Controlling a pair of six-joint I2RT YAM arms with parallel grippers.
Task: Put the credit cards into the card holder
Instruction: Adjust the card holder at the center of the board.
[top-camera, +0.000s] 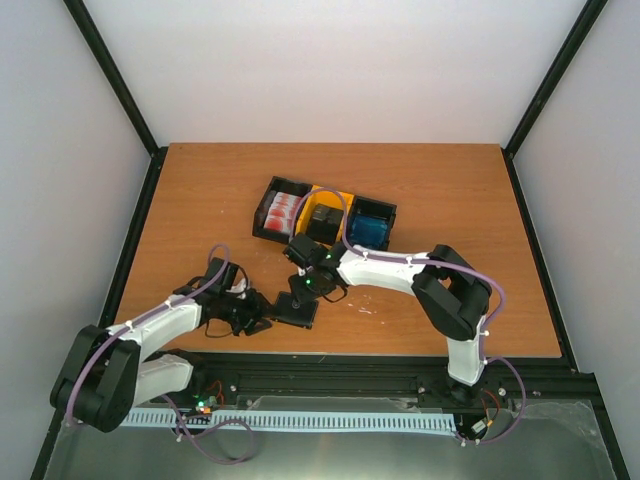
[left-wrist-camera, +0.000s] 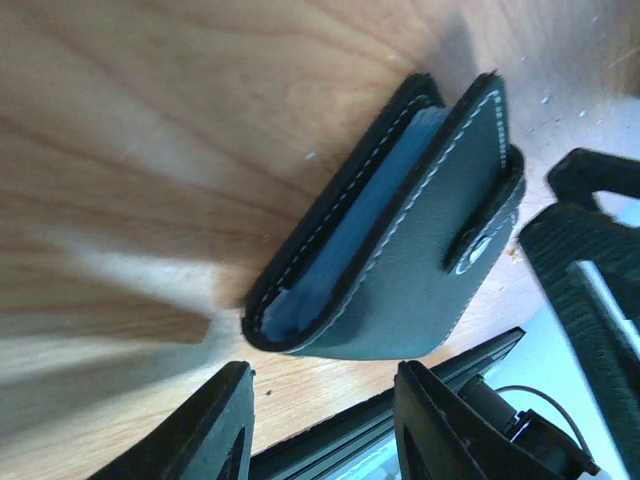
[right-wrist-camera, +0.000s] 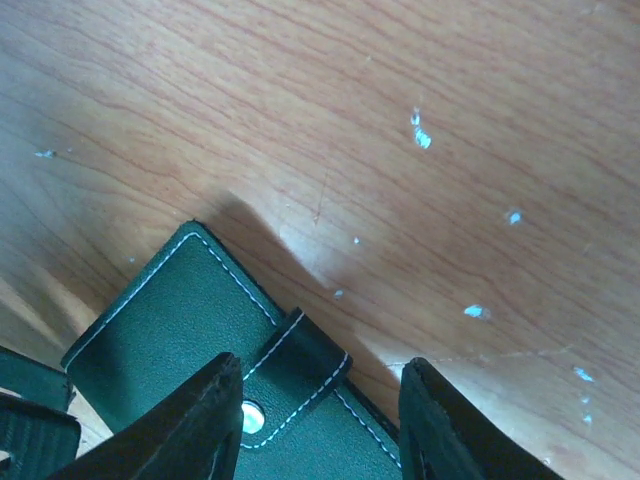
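The card holder, a dark green folded wallet, lies on the table near the front edge. In the left wrist view the card holder stands slightly agape, grey-blue pockets showing, its clasp tab snapped down. My left gripper is open just short of its fold, with nothing between the fingers. My right gripper is open above the card holder, straddling the clasp tab and the wallet's edge. Credit cards sit in the bins: red-and-white ones, dark ones, blue ones.
The joined black-yellow-black bins stand behind the grippers at mid-table. The table's black front rail runs close in front of the wallet. Small pale specks dot the wood.
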